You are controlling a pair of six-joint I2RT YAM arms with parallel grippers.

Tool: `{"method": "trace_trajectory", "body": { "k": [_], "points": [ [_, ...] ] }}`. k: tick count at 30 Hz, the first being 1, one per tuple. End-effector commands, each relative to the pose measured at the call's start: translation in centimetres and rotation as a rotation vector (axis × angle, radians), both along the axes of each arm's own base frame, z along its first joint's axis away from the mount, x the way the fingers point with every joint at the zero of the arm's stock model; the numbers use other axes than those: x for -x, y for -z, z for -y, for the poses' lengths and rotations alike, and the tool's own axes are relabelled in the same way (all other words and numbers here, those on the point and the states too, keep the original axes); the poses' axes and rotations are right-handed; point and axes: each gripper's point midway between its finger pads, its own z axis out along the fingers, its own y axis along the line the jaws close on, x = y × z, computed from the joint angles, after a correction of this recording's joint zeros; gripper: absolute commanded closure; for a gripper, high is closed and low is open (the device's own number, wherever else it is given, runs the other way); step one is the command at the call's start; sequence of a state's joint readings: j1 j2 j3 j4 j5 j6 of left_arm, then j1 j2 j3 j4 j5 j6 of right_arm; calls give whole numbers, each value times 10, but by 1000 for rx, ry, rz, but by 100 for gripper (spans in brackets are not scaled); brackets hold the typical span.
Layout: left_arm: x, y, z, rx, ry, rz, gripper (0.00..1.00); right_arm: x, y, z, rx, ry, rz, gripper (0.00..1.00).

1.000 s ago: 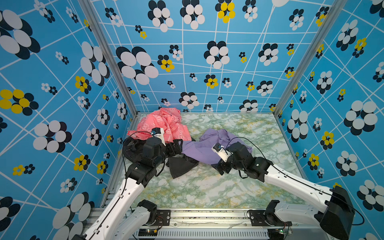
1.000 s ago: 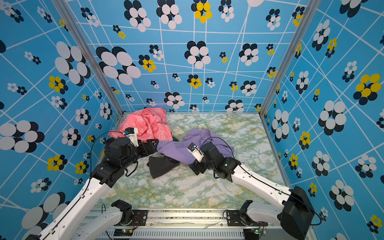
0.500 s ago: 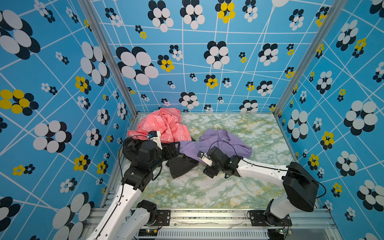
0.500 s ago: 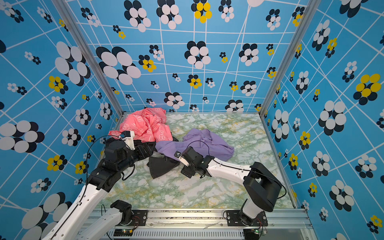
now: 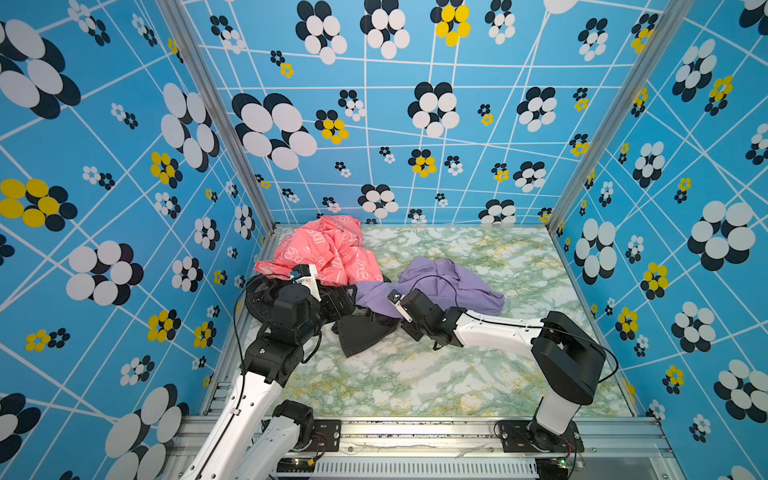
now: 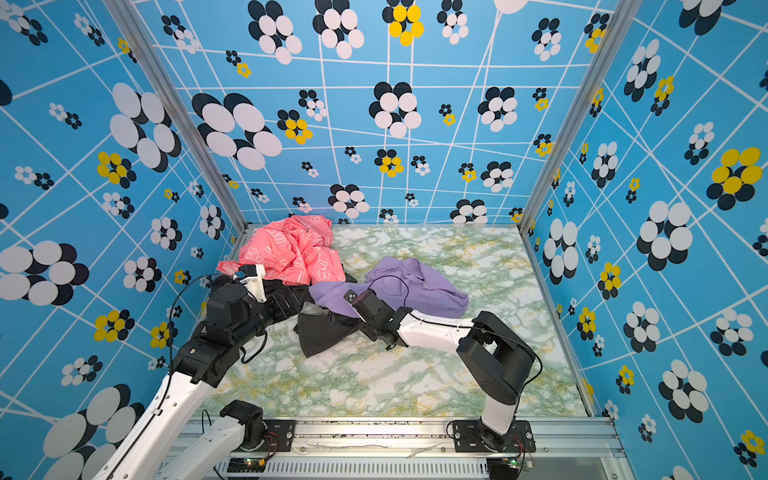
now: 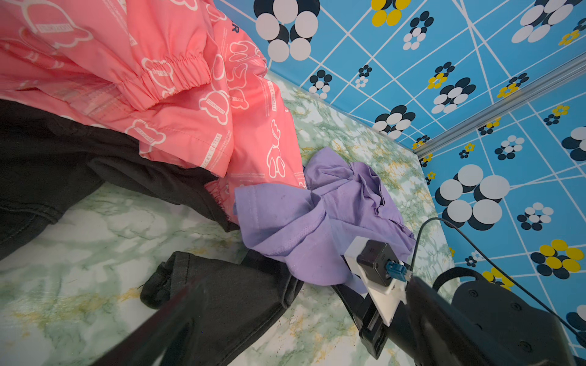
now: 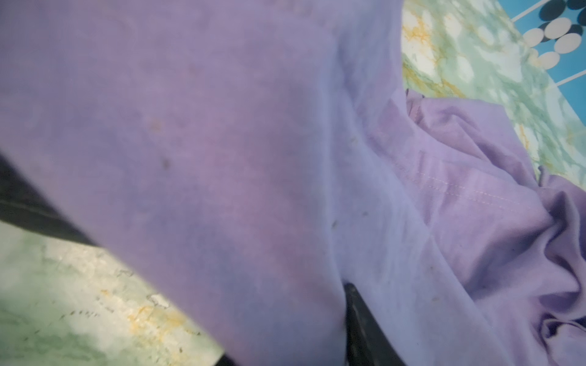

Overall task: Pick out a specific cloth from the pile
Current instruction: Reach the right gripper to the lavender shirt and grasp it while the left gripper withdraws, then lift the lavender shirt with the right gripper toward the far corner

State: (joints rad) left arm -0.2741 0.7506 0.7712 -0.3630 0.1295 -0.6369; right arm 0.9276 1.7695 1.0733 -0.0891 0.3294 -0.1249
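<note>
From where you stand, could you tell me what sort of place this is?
Probably a robot test cell: flower-printed blue walls box in a marble-print tabletop, and two arms bolt to an aluminium rail.

LEGIBLE TEXT:
- Coral-pink cloth, in pile at 10 o'clock of table: white print all over.
- Narrow printed line near its hem: capitals "LUCKY CATTLE".
- Single dark capital "R" at same cloth's far edge.
- Bear-shaped outlines: each carries a small lettered banner, too small to read.
- Other thin type lines on same cloth: illegible.
- Both top views: print shows as white shapes only.
</note>
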Motion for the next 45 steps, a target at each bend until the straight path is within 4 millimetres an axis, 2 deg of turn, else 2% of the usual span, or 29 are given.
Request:
{"method": "trace_trajectory", "body": {
  "k": [1,5,8,14,18,20,23,26,28,30,31,32,34,36,38,40,45],
  "points": [
    [3,6,-1,12,1,-14,1,-14,-15,3,-62,85,73,81],
    [2,7,-2,15,1,-16,1,-20,-30,12,-140,132,89,100],
    [2,8,-2,20,4,-16,1,-29,-46,29,-180,177,104,100],
    [0,14,-4,21,0,-25,1,-62,-87,89,-269,300,121,100],
    [-1,17,-5,27,-3,-28,1,-103,-132,138,-312,392,184,100],
    [-2,18,-5,32,-4,-30,1,-129,-162,165,-344,447,224,100],
    [-3,17,-4,39,0,-32,1,-172,-222,213,-408,555,306,100],
    [-5,15,-4,38,3,-31,1,-199,-313,260,-556,661,437,100],
    [-5,13,-5,38,-2,-28,1,-200,-380,283,-658,694,549,100],
    [-5,12,-5,41,-4,-26,1,-193,-434,289,-730,672,649,100],
    [-5,12,-5,43,-6,-24,1,-188,-457,288,-757,651,694,100],
    [-5,12,-5,45,-6,-21,1,-183,-475,304,-767,662,744,100],
    [-4,14,-6,48,-8,-24,1,-172,-501,305,-789,631,801,100],
    [-3,15,-6,50,-10,-24,1,-168,-504,305,-787,623,813,100],
    [-2,17,-6,54,-12,-24,1,-170,-488,305,-754,632,787,100],
    [-2,17,-6,60,-13,-20,1,-177,-454,305,-694,647,725,100],
    [1,17,-7,59,-9,-20,1,-183,-344,310,-558,726,537,100]
  ]
}}
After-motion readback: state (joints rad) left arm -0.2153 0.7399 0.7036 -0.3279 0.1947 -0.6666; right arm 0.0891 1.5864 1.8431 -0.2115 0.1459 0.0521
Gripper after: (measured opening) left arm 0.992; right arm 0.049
